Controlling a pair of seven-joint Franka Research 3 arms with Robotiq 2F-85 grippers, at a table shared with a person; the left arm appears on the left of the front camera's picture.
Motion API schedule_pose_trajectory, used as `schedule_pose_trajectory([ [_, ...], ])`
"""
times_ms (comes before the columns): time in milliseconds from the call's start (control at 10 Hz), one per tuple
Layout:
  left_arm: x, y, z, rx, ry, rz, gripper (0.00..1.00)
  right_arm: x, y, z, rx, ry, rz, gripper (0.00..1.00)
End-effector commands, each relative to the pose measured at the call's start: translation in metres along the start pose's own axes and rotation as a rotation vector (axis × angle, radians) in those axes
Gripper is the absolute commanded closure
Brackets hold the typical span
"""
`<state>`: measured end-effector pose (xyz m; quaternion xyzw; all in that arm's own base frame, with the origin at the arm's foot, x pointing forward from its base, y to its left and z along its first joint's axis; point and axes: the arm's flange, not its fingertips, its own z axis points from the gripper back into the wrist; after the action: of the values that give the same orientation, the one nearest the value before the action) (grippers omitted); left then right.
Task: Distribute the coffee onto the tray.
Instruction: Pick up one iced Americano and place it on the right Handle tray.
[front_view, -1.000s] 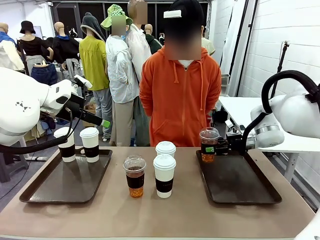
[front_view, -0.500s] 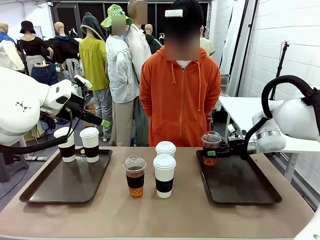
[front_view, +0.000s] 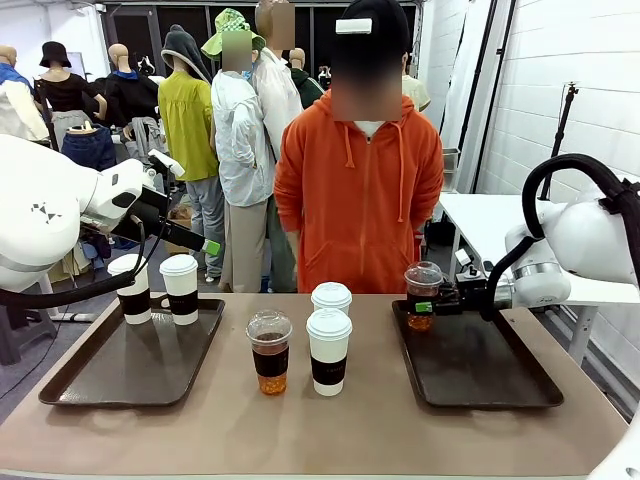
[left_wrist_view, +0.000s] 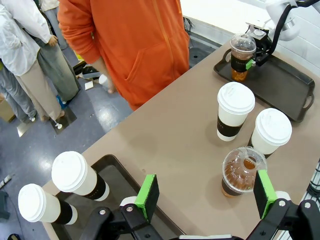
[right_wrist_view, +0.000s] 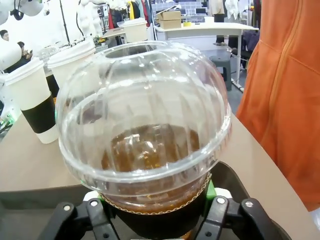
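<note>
**Dome-lidded cup seen close up between gripper fingers**

A clear plastic cup (right_wrist_view: 145, 125) with a domed lid, brown drink and a black sleeve is shown very close, between the two fingers of the right gripper (right_wrist_view: 152, 194). Green pads (right_wrist_view: 210, 188) are seen at either side of the sleeve; whether they are pressed against it cannot be told. A dark tray (right_wrist_view: 30, 210) is seen below. At the left, two white lidded paper cups (right_wrist_view: 32, 100) are seen on the brown table (right_wrist_view: 30, 170). An orange garment (right_wrist_view: 290, 90) is seen at the right.
</note>
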<state>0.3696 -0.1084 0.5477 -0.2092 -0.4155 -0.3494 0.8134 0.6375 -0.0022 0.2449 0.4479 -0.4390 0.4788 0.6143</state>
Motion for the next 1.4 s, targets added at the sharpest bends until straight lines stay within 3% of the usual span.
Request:
schedule_pose_trajectory([
  [0,-0.001,0.001,0.0,-0.002,0.002,0.004,0.0,-0.003,-0.003,0.001,0.003,-0.009,-0.046,0.0],
  [800,-0.001,0.001,0.0,-0.002,0.002,0.004,0.0,-0.019,0.034,0.037,-0.051,-0.023,-0.117,0.0],
  [1300,-0.001,0.001,0.0,-0.002,0.002,0.004,0.0,-0.011,0.051,0.057,-0.088,-0.036,-0.131,0.0],
])
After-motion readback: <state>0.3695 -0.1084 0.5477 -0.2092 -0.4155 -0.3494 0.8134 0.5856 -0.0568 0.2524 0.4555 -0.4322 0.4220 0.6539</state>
